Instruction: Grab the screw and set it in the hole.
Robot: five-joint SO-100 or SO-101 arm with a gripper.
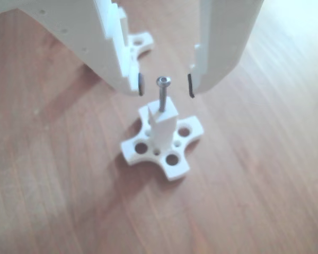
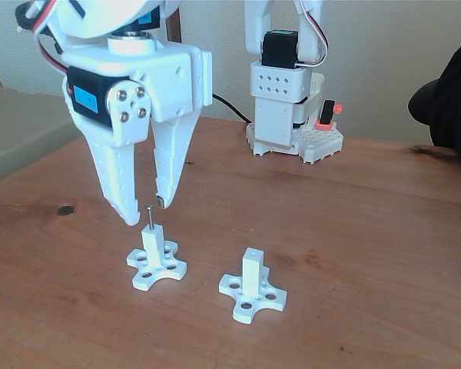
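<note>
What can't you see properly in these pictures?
- How deep the screw sits in the post: its lower shaft is hidden inside the post in both views.
- The screw's threads: blurred in the other view, too small in the fixed view.
- The upper gripper: cut off by the top edge in the other view.
- The dark thing at right: cut off by the fixed view's edge, so unidentifiable.
</note>
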